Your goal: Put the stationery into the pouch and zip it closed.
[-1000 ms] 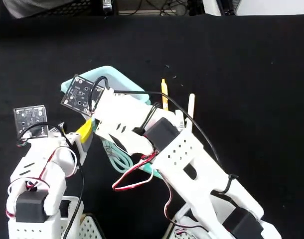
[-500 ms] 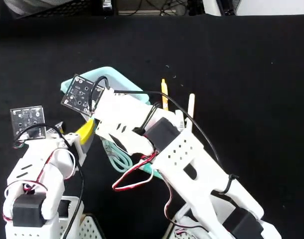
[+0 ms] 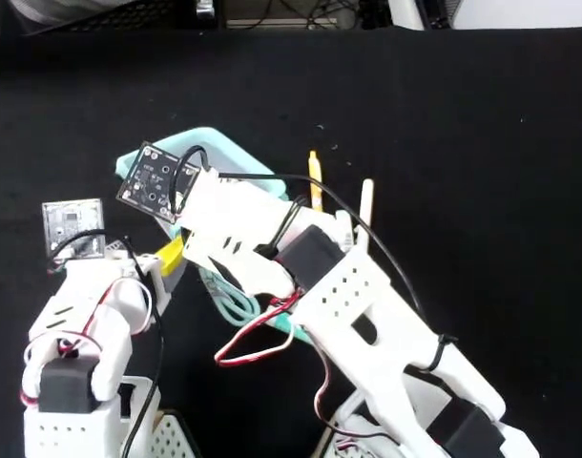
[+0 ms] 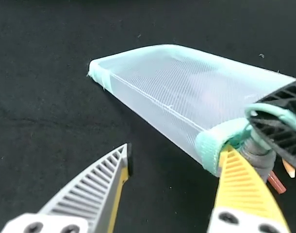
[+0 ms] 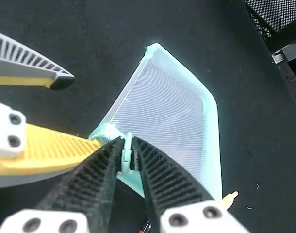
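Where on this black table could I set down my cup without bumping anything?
Free: the wide bare table beyond the yellow pen and white pen on the right arm's side, and the far strip behind the pouch. Crowded: the pouch's near end, where the left gripper and right gripper meet.

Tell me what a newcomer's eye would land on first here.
The mint mesh pouch on the black table, with the right gripper shut on the tab at its end. The left gripper stands open close by, one yellow finger at that same end. A yellow pencil and a pale pencil lie on the table outside the pouch.
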Motion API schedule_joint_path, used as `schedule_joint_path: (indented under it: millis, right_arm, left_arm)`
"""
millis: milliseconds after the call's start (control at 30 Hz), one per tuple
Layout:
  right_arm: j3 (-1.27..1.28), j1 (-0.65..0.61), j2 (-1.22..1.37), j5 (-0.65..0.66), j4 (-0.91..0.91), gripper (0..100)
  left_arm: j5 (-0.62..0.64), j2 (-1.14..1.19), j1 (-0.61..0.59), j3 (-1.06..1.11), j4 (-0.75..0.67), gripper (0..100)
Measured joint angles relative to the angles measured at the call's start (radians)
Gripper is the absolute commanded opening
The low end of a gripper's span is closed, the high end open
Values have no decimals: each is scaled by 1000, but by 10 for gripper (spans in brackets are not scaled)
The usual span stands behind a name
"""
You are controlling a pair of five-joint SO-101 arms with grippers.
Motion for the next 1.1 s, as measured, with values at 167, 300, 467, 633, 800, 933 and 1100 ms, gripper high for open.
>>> schedule_joint_path:
  millis: [167,300,467,633,800,933,1100]
  right_arm:
    - [0,0,0,0,0,12]
    - [9,-2,0,-2,2,12]
    - [58,-2,0,-5,2,12]
    - [63,-2,-5,-5,20,12]
    - [63,-2,-123,0,91,12]
    - [63,49,-273,41,124,12]
    - [63,130,-376,48,133,12]
  left_arm:
    - [0,0,0,2,-8,264]
    - [0,0,0,2,-8,67]
    - [-66,0,5,-2,-20,28]
    - [-69,0,5,-14,-20,30]
    - [-69,2,-37,-92,-20,32]
    - [-69,2,-141,-207,-18,34]
    - [-84,35,-169,-347,54,51]
